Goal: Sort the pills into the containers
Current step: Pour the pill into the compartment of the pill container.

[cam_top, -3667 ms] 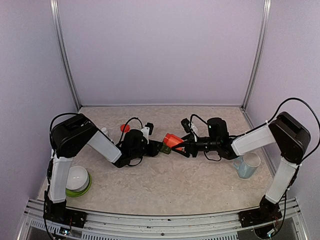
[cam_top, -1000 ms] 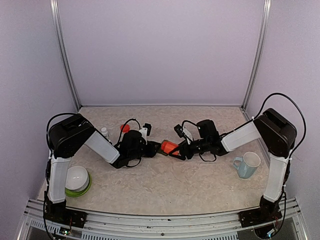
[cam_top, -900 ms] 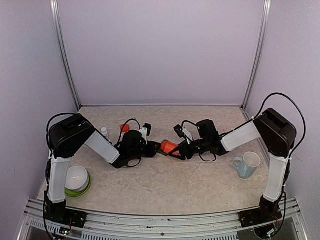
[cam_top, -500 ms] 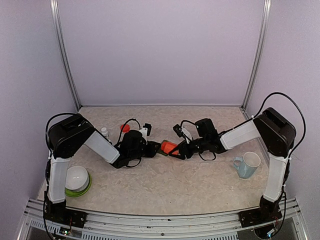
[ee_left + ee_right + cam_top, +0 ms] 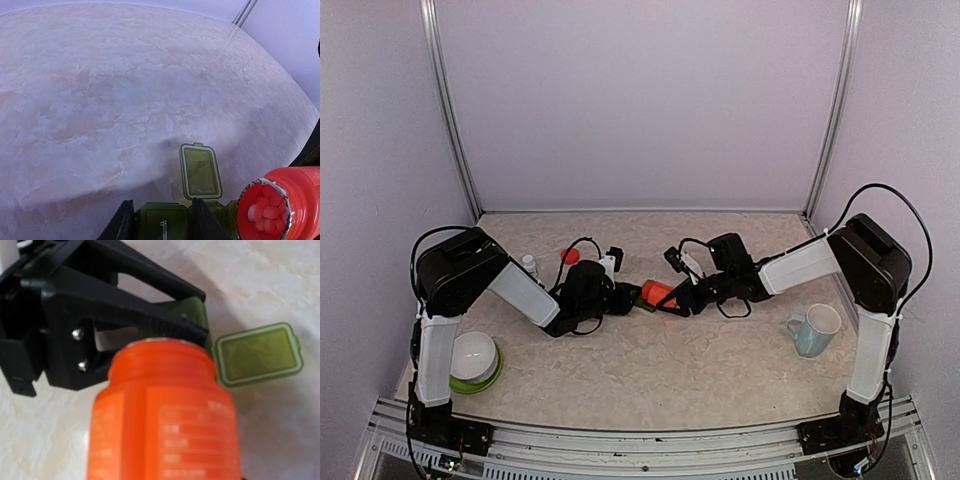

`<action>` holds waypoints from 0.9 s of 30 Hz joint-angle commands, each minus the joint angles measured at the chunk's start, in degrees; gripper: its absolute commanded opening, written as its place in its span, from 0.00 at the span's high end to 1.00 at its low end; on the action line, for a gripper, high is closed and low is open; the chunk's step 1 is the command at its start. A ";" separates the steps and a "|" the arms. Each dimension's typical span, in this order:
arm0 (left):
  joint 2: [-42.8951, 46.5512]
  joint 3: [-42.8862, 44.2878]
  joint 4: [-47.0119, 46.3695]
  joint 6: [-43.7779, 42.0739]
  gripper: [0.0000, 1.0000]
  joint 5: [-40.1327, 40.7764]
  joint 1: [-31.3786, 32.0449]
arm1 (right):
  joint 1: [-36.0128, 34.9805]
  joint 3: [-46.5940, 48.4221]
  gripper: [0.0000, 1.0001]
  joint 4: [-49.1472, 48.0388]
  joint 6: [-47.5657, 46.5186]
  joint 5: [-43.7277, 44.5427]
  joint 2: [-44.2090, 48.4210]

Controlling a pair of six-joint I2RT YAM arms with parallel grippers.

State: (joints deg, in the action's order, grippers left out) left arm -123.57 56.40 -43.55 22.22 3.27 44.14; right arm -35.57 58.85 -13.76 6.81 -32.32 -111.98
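Veining in beige and cream covers the matte table (image 5: 650, 390) in the top view. At its centre the left gripper (image 5: 632, 297) is clamped on the containers (image 5: 641, 301), a small dark green plastic strip. The right gripper (image 5: 672, 297), reaching in from 3 o'clock, grips a tipped orange bottle (image 5: 657, 292). A pale blue mug (image 5: 815, 330) stands at 4 o'clock, a white bowl (image 5: 475, 355) on a green plate (image 5: 485, 385) at 8 o'clock, and a small white bottle (image 5: 529, 264) and red cap (image 5: 570, 256) at 9 o'clock. The left wrist view shows black fingers (image 5: 122, 222) pinching a closed square compartment whose tiny white mark is too small to read. The neighbouring compartment's translucent lid (image 5: 200, 171) lies open toward 12 o'clock. At 4 o'clock the bottle's round mouth shows pale pills (image 5: 265, 211). In the right wrist view the bottle's white print is too blurred to read.
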 commanded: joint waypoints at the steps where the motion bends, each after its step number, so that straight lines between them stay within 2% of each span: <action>1: 1.31 0.46 3.24 -0.86 0.81 0.57 0.44 | -0.63 1.81 0.92 2.93 -0.89 0.76 -1.44; 27: 0.87 1.24 4.43 -0.86 0.81 1.22 0.42 | -2.25 6.77 0.93 13.59 -2.41 3.65 -1.30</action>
State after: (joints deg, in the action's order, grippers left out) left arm -123.48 56.82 -42.52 22.20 3.51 44.21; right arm -37.10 64.49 -4.19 5.17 -30.11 -112.55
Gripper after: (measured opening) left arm 0.331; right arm 0.522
